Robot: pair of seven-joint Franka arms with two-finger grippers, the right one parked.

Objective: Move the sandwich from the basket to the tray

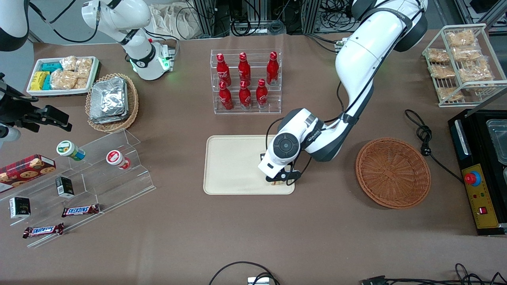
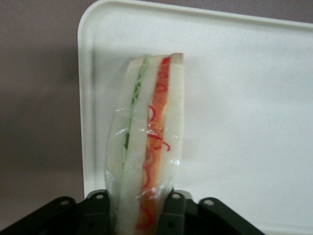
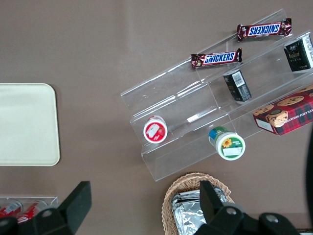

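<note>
Sandwich [image 2: 146, 142] in clear wrap, pinched at one end between the two black fingers [image 2: 172, 211] of the left arm's gripper [image 2: 137, 215]. Closed on it from both flat bread faces. Green and orange-red filling layers turned toward the wrist camera. Held on edge over the tray [image 2: 244, 122], just inside one rounded corner and close to the rim. Contact with the tray surface impossible to judge.

From the front: gripper [image 1: 279, 179] low over the tray [image 1: 229, 166], at its corner nearest the camera and toward the working arm's end. Only a sliver of the sandwich [image 1: 276, 182] visible under the black fingers. White wrist housing over the tray's edge above it.

Basket [image 1: 393, 172] on the brown table, well apart from the tray toward the working arm's end, holding nothing.

Farther from the camera than the tray: clear rack of red bottles [image 1: 245, 81].

Toward the parked arm's end:
- tan wicker basket with foil packs [image 1: 112, 101]
- white tray of snack packs [image 1: 61, 75]
- clear stepped stand [image 1: 95, 174] with two small tubs lying on it
- two Snickers bars [image 1: 80, 210] nearer the camera
- red cookie box [image 1: 25, 168]

Toward the working arm's end:
- wire rack of bagged tan snacks [image 1: 461, 63]
- black cable [image 1: 425, 134]
- black machine with a red button [image 1: 479, 182]
</note>
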